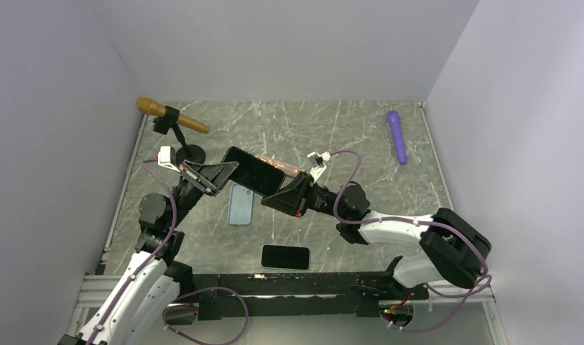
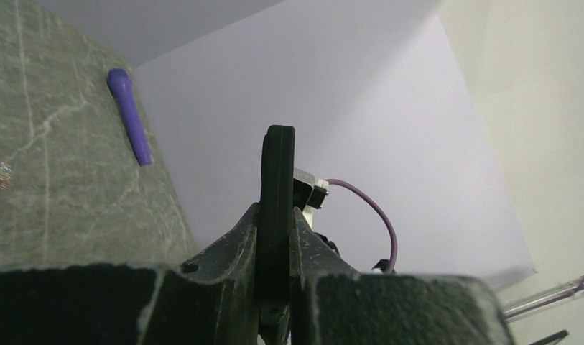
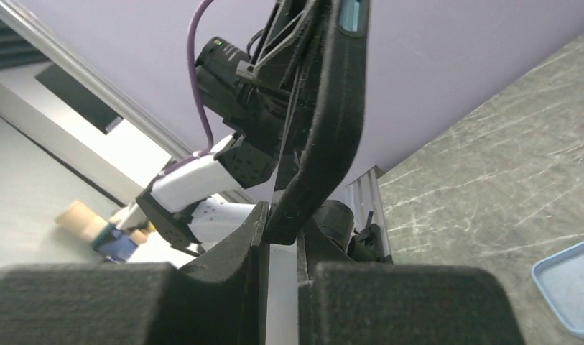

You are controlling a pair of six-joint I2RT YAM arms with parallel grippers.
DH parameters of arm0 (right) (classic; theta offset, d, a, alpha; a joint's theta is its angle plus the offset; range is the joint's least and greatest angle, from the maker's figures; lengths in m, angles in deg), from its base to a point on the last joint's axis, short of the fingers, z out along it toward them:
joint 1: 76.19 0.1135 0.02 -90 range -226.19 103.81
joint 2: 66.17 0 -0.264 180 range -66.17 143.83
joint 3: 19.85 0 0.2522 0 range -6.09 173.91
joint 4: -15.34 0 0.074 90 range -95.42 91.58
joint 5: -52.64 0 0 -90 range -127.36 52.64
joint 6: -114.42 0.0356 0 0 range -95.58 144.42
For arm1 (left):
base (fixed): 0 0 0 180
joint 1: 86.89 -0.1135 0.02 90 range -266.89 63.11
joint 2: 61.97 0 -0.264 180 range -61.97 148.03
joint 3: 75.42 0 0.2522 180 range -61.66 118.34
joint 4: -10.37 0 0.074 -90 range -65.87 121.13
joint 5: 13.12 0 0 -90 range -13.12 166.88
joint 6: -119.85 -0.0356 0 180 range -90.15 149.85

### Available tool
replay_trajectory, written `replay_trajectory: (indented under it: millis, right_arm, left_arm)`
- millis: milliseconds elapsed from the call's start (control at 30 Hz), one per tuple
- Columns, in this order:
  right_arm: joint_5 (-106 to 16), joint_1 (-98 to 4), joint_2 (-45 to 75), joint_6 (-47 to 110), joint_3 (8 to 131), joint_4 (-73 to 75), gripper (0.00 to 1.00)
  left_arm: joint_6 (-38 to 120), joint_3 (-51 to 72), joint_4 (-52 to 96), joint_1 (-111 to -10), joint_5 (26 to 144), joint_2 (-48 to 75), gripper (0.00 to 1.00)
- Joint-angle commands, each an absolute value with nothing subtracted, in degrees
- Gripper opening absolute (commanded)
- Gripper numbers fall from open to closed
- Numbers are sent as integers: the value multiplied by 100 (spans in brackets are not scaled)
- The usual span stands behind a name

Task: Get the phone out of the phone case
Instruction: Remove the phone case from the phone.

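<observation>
A black phone in a black case (image 1: 253,171) is held tilted above the table between both grippers. My left gripper (image 1: 228,172) is shut on its left end. In the left wrist view the slab (image 2: 276,180) stands edge-on between the shut jaws of that gripper (image 2: 276,248). My right gripper (image 1: 276,195) is shut on the lower right corner. In the right wrist view the black case (image 3: 332,122) bows away from the jaws of that gripper (image 3: 285,226), and a bluish phone edge (image 3: 350,14) shows at the top.
A light blue empty case (image 1: 240,203) lies on the table under the held phone, and its corner shows in the right wrist view (image 3: 565,287). A bare black phone (image 1: 285,256) lies near the front. There is a gold microphone on a stand (image 1: 170,116), a purple microphone (image 1: 397,136) and a glittery pink object (image 1: 283,167).
</observation>
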State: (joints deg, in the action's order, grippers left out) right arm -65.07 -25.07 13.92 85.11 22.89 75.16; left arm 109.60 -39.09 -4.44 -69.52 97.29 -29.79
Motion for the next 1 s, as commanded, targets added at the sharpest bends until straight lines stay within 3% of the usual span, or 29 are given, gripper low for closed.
replay_trajectory:
  millis: [0, 533, 767, 967]
  right_arm:
    - [-6466, -2384, 745, 6680, 2392, 6663, 0]
    - [-6589, -2245, -344, 3546, 3566, 3823, 0]
    - [-6151, -2236, -341, 3074, 4004, 3185, 0]
    - [-5938, -2237, -583, 3658, 3682, 3041, 1]
  left_arm:
    - [12131, -3613, -774, -6898, 10584, -2980, 0]
    - [12815, -3519, -1264, -6775, 11209, -3004, 0]
    - [12755, -3429, -1259, -6616, 11109, -2966, 0]
    - [11972, -3167, -550, -6615, 10989, -2976, 0]
